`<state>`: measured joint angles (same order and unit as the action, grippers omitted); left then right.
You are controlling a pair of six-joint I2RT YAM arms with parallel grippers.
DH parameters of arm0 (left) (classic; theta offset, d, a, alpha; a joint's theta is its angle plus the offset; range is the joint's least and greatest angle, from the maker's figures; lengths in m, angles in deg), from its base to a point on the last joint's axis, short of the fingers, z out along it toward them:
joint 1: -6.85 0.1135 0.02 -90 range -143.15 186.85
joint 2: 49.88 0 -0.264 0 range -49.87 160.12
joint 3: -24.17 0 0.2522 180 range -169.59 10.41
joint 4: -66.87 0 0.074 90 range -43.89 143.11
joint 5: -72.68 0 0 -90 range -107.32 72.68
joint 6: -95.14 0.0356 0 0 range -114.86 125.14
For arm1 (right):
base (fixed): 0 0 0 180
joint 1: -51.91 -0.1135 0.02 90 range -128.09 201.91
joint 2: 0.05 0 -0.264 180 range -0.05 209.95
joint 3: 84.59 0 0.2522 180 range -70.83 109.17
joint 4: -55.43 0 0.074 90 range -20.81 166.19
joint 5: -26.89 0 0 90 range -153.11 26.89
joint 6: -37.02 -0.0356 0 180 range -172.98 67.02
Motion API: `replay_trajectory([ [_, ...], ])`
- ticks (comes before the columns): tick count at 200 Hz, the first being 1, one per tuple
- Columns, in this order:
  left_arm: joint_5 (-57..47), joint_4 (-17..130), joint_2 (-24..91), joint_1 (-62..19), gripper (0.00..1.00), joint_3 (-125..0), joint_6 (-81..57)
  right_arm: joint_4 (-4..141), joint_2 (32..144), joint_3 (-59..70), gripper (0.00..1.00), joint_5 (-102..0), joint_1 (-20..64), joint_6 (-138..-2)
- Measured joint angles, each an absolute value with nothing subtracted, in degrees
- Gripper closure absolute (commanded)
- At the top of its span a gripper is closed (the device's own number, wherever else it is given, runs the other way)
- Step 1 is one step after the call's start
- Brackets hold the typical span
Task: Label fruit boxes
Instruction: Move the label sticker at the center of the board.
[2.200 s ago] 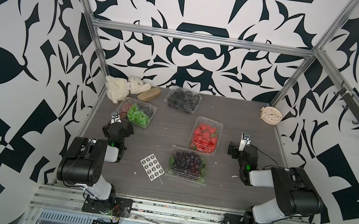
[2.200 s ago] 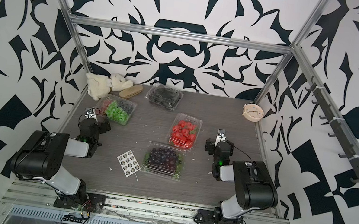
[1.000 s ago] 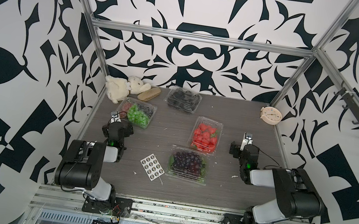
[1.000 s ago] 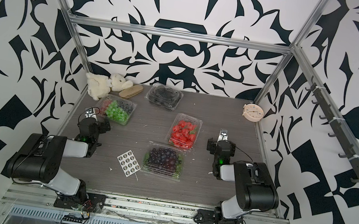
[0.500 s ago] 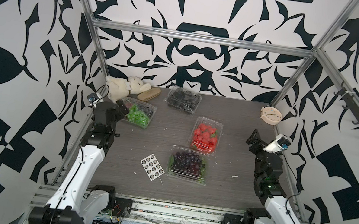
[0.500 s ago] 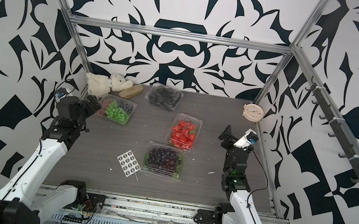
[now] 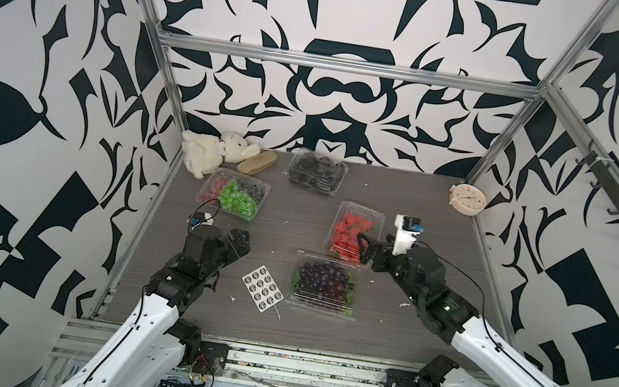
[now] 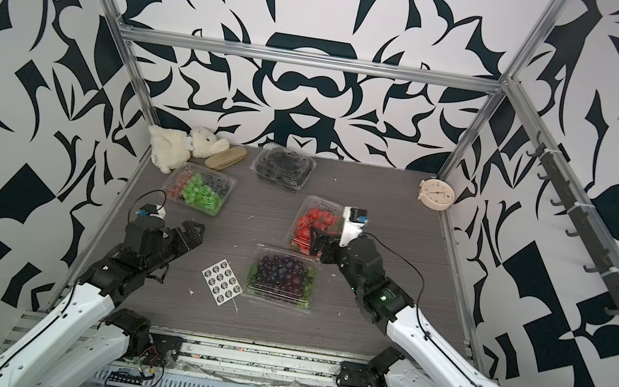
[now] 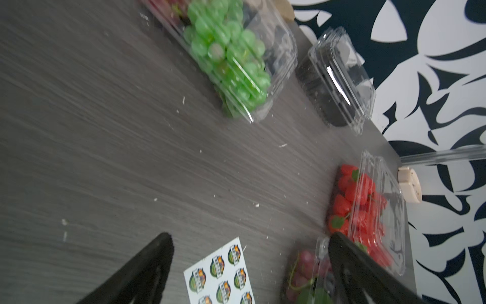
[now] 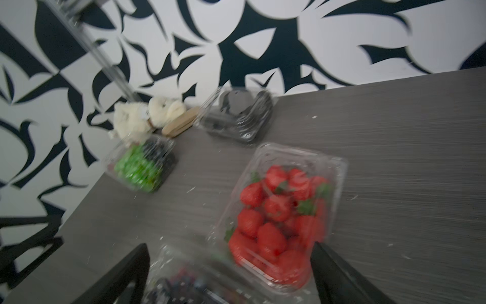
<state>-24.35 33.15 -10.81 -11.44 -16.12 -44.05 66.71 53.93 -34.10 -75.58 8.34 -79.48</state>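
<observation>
The left arm (image 7: 135,327) and right arm (image 7: 504,360) share white shells dotted with small dark screw holes, black joint housings and black bases. Thin black cables run along each. A green light (image 7: 447,308) glows on the right arm's black joint. The black left claw (image 7: 239,242) and right claw (image 7: 368,250) each carry a white camera mount (image 7: 404,235) with a blue part.

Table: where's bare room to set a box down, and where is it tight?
Free: the middle between mixed green grape box and strawberry box; the far side between strawberry box and clock; the front strip before the sticker sheet. Crowded: strawberry box close by purple grape box, and around the plush toy.
</observation>
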Motion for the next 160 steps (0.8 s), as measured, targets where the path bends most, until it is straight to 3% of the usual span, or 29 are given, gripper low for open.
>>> replay_trajectory([
  [13,-23.7,32.8,-10.8,-11.9,0.14,-14.8,-44.7,68.3,57.2,-32.2,0.03,-79.1,1.1,-79.4],
  [36,-22.5,32.2,-11.8,-11.9,0.28,-12.4,-45.6,70.2,64.6,-28.6,0.35,-85.1,-11.0,-79.0],
  [58,-21.8,31.7,-13.3,-11.9,0.35,-10.8,-45.8,71.1,72.2,-24.9,0.73,-89.2,-19.7,-80.1],
  [65,-21.5,31.6,-13.5,-11.9,0.37,-10.5,-45.8,71.3,74.4,-23.8,0.8,-90.0,-21.6,-80.0],
  [104,-19.9,31.3,-11.9,-11.9,0.44,-10.5,-45.8,72.0,86.7,-17.3,1.0,-93.0,-29.5,-81.9],
  [160,-18.9,31.5,-8.0,-11.9,0.44,-10.5,-45.4,73.3,102.3,-9.1,1.0,-92.1,-33.0,-84.9],
])
